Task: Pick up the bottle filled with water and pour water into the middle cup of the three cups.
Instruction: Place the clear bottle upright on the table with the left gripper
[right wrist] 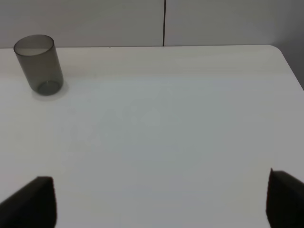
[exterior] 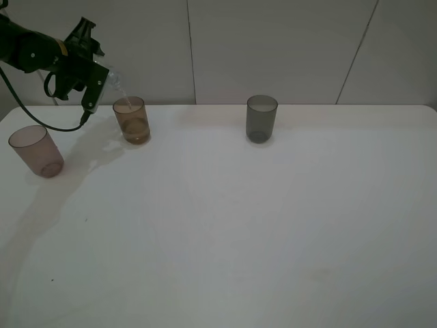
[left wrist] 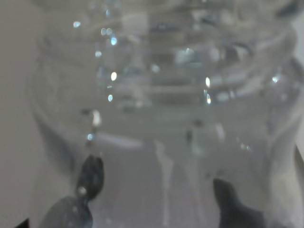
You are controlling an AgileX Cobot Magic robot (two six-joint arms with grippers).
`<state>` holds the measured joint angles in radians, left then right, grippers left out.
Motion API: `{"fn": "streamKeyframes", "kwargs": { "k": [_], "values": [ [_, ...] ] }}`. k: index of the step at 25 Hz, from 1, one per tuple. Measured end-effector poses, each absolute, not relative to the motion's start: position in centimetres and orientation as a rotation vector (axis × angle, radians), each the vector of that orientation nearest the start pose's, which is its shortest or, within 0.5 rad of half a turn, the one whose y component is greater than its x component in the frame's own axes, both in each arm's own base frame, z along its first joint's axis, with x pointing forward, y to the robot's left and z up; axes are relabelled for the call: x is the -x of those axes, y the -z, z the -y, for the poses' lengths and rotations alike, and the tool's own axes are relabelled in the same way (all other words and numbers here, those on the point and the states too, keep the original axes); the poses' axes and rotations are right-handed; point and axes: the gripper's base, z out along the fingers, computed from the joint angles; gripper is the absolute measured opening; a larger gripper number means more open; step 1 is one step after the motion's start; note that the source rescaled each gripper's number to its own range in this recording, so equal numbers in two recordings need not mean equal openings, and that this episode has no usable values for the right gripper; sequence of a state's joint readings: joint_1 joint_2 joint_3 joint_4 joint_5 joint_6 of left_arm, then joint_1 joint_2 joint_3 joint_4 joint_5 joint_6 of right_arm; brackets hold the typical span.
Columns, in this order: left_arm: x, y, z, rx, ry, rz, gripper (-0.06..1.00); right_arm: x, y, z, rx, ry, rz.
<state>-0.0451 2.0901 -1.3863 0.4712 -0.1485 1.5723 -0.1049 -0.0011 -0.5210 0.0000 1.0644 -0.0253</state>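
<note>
White tabletop (exterior: 239, 225) under pale wall panels. Left gripper (exterior: 95, 76) clamped on the bottle (exterior: 113, 78), tipped neck-down, clear plastic filling the left wrist view between two dark fingertips (left wrist: 90, 178). Just below and ahead of those jaws, the middle cup (exterior: 132, 119), amber, upright, taking a thin stream (exterior: 123, 97) near the middle of its mouth, seemingly with a little water at the bottom. Below and behind the same jaws, the pinkish cup (exterior: 36, 150); far out ahead of them, the grey cup (exterior: 261, 118). Right gripper (right wrist: 159, 199) spread wide and empty, grey cup well ahead of its jaws and off to one side. Pouring under way, by the look of it, and far from a full cup. Risk of water down the outside from a drift back or flatter tilt; of gulping and splashing from a steeper tip; of smooth plastic turning in the grip; of a clipped rim and a toppled light cup from dropping lower.
</note>
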Motion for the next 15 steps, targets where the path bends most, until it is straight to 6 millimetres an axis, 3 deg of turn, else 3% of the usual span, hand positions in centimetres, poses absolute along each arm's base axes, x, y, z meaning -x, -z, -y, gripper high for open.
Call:
{"fn": "streamKeyframes", "kwargs": {
  "k": [15],
  "values": [
    [-47.11, -18.16, 2.93, -2.006, -1.138, -1.024, 0.01, 0.77, -28.27, -0.08, -0.081, 0.082, -2.025]
  ]
}}
